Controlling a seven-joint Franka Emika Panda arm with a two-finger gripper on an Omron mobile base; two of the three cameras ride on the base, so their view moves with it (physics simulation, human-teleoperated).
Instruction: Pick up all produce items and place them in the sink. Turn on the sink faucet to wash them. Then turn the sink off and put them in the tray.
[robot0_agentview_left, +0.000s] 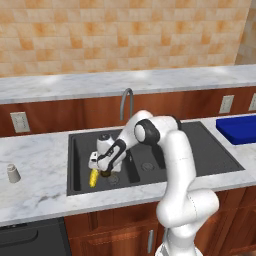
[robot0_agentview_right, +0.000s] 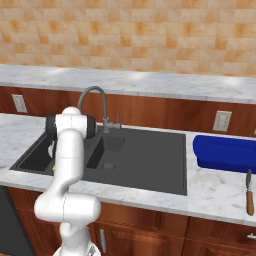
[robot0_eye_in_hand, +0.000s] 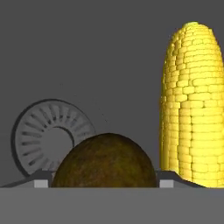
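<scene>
Gripper (robot0_agentview_left: 104, 172) position: lowered into the wide left basin of the sink (robot0_agentview_left: 210, 150), with the round olive-brown fruit (robot0_eye_in_hand: 104, 161) sitting between its two finger tips (robot0_eye_in_hand: 40, 180) at the bottom of the hand view. The tips flank the fruit closely on both sides, but whether they actually press on it cannot be told. Reading left to right in the hand view: the round metal drain (robot0_eye_in_hand: 49, 135) lies on the basin floor behind and left of the fruit, the fruit is centred between the fingers, and the corn cob (robot0_eye_in_hand: 192, 105) lies just beside it on the right, its long axis running away from the camera along the basin floor. In the left base view the corn cob shows as a yellow shape immediately left of the gripper. The faucet (robot0_agentview_left: 126, 102) rises behind the sink, its spout arching over the basin; the blue tray (robot0_agentview_left: 239, 129) rests on the table well to the right. Judgement: both produce items are in the sink, so the faucet lever is the next target, up and behind the gripper.
</scene>
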